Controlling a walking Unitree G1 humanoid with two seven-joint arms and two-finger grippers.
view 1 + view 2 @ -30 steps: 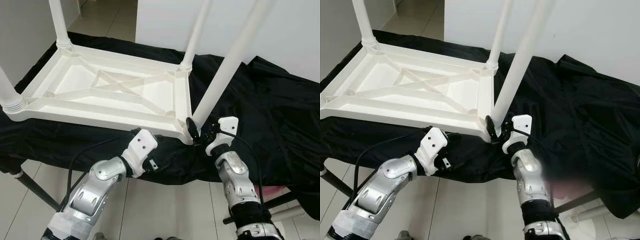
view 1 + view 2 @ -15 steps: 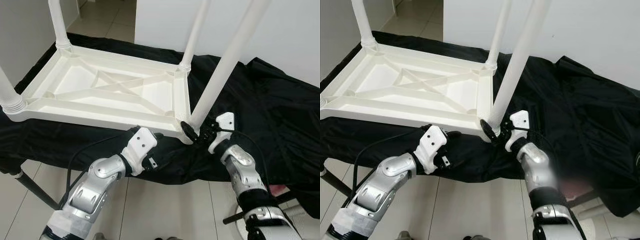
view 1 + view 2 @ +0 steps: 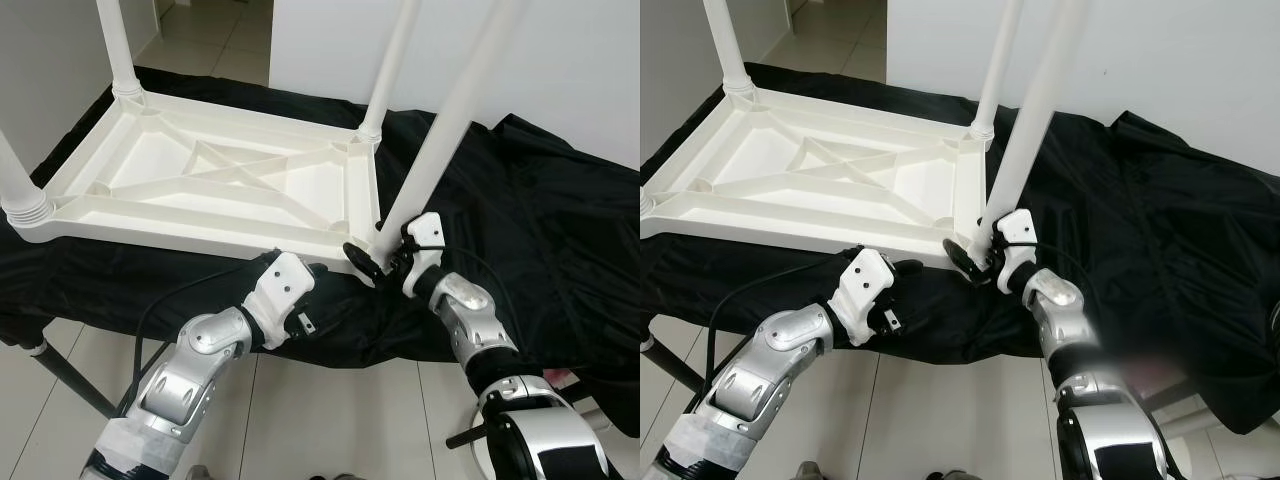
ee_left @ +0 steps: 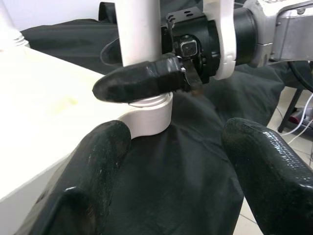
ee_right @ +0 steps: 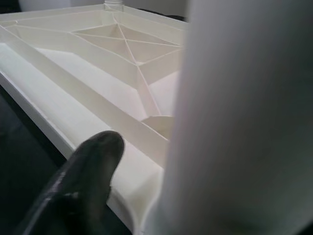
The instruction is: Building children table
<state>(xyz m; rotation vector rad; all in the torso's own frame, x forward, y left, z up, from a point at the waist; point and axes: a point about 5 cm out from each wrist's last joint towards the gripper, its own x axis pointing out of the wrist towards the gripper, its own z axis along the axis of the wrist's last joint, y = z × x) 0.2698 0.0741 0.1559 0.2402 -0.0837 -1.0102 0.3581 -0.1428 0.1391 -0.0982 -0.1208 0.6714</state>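
At the worktop's near edge: fourth leg being seated in the inverted tabletop's near right corner.

Right gripper [image 3: 378, 262] is open around the base of the white leg [image 3: 440, 130], which leans at the corner socket [image 4: 149, 116] of the upturned tabletop [image 3: 200, 180] lying on the black cloth [image 3: 530, 230]. Left gripper [image 4: 171, 161] hovers just beside that corner, fingers apart, holding nothing. Three other legs stand upright in their sockets. Risk, as judged: the leg's tilt could cross-seat or jam it; sideways force could slide the tabletop on the loose cloth toward the edge.
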